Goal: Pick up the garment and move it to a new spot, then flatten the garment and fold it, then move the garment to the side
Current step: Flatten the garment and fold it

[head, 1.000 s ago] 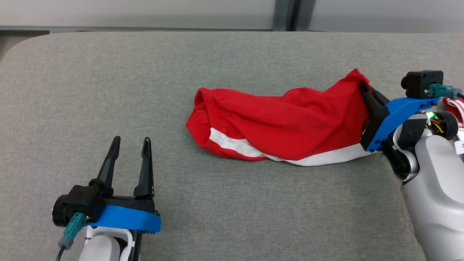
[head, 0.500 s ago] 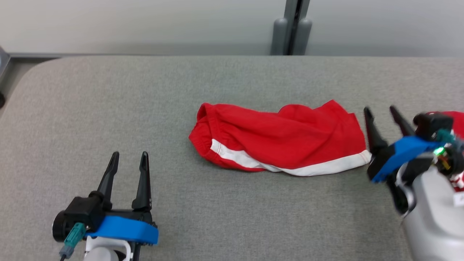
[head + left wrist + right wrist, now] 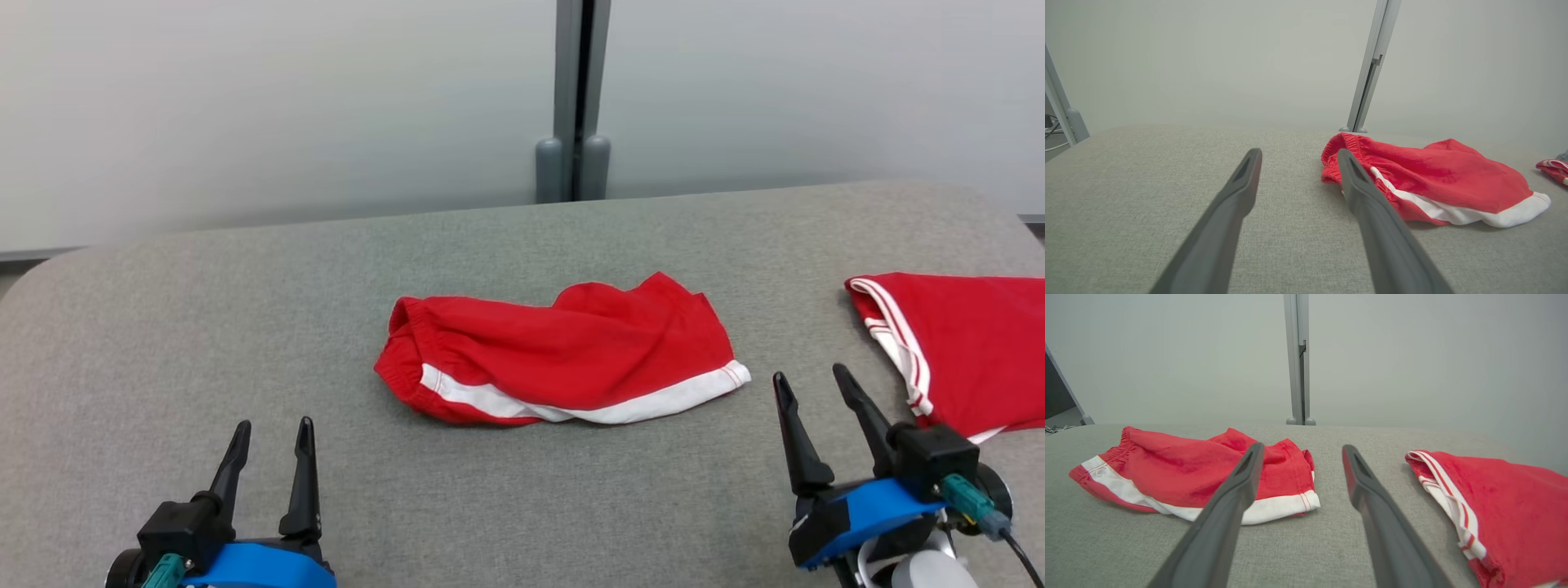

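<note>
1. We see the garment (image 3: 563, 359), a pair of red shorts, lying crumpled near the middle of the grey fabric-covered desk (image 3: 204, 327). Nothing holds it.
2. Its gathered waistband (image 3: 400, 343) faces the robot's left. A white band (image 3: 571, 408) runs along the near edge to the hem on the right. The cloth is rumpled into ridges and partly folded over on itself, not flat.
3. The left end effector (image 3: 273, 423) sits at the lower left of the head view. Its jaws stand well apart, with bare desk showing in the gap, and it holds nothing. It is well clear of the garment, nearer to us and to the left of the waistband.
4. The right end effector (image 3: 810, 374) sits at the lower right, also with its jaws spread wide and nothing between them. In the right wrist view we see the garment's hem to its left and other red cloth to its right, and it touches neither.
5. That other cloth is a second red piece of clothing (image 3: 971, 343) with white stripes along its edge. It lies on the right end of the desk, apart from the garment, and runs out of the picture.
6. Behind the desk a grey post (image 3: 575, 98) stands against a pale wall (image 3: 245, 106).
</note>
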{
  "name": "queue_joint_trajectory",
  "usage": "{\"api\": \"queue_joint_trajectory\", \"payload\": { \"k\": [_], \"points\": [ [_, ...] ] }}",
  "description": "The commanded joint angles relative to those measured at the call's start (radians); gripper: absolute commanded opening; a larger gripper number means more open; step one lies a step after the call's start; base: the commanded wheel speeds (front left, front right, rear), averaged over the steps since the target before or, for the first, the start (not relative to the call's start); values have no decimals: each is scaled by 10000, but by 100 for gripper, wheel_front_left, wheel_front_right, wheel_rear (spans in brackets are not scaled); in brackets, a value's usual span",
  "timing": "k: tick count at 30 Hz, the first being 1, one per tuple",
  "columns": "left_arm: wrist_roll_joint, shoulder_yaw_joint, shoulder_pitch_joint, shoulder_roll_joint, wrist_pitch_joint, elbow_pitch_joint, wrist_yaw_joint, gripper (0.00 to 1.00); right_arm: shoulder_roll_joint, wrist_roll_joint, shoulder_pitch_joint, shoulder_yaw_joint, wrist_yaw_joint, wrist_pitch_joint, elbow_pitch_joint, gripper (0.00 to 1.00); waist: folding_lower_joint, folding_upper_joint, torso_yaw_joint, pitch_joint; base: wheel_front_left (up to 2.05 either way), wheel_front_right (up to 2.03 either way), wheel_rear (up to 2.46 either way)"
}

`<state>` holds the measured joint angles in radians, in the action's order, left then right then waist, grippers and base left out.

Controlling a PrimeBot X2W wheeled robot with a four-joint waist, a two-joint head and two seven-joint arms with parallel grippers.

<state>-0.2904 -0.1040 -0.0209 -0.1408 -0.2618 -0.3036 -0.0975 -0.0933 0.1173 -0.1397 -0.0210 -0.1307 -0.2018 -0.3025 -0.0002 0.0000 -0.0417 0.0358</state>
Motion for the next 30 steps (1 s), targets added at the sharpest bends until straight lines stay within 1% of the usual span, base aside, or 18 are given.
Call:
{"api": "queue_joint_trajectory", "payload": {
  "k": [1, 9, 22, 25, 27, 30],
  "points": [
    [-54, 84, 91, -44, -39, -54, 47, 100, 82, 6, 279, 47, -2, 94, 238, 100, 2, 0, -169, -177, 0, 0, 0],
    [-169, 42, 148, -40, -40, -214, 79, 100, 235, 125, 831, 177, -2, 635, 1014, 100, 2, 0, -208, -326, 0, 0, 0],
    [-251, -204, -89, -72, 42, -233, 30, 100, 340, 171, 874, 207, -2, 1029, 1322, 100, 2, 0, -70, -160, 0, 0, 0],
    [-187, -522, -481, -181, 342, -137, -88, 100, 330, 204, 769, 154, -2, 1110, 1382, 100, 2, 0, -47, 6, 0, 0, 0],
    [-179, -887, -866, -243, 742, -81, -187, 100, 324, 210, 669, 113, -2, 1177, 1446, 100, 2, 0, -36, 153, 0, 0, 0],
    [-397, -1406, -1559, -307, 1796, -323, -265, 100, 336, 241, 558, 58, -2, 1224, 1472, 100, 2, 0, -43, 437, 0, 0, 0]
  ]
}}
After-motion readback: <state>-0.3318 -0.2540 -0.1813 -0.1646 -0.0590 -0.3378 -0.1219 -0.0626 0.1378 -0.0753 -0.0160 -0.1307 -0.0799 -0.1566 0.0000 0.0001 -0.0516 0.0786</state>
